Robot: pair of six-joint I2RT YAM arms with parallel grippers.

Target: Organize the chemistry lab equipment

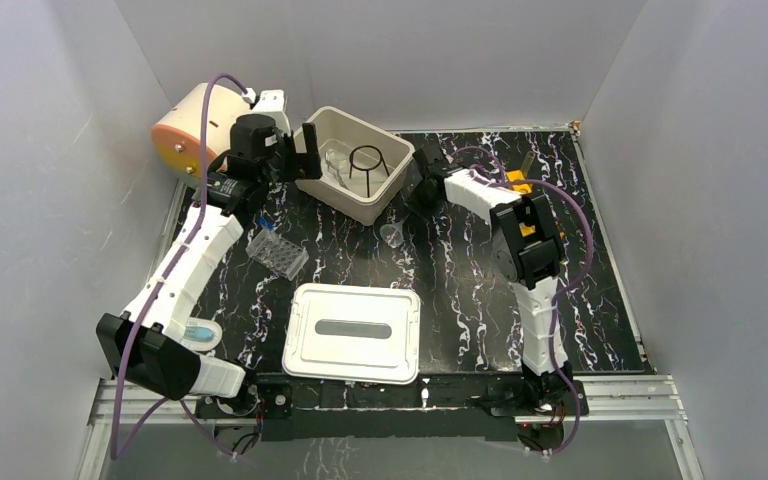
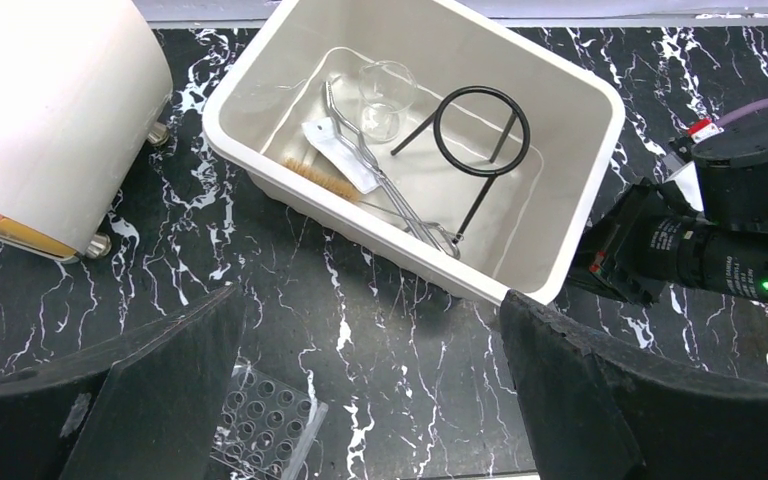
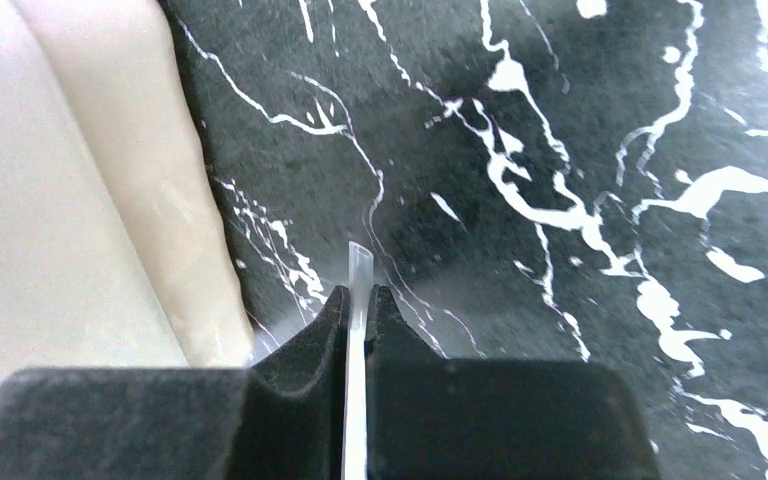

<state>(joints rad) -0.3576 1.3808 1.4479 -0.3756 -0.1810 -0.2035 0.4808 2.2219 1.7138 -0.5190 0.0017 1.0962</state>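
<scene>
Right claw pinching a clear funnel by its thin stem low over the table, at the bin's 3 o'clock; left claw spread wide; next, I judge, lift it.

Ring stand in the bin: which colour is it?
Ring stand: black, best in left wrist view.

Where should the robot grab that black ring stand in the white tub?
Probably the ring itself, coming straight down from above. The black ring stand seems to stand on its legs in the white tub, ring uppermost; the thin wire suits a pinch, and tub walls block sideways approaches.
</scene>
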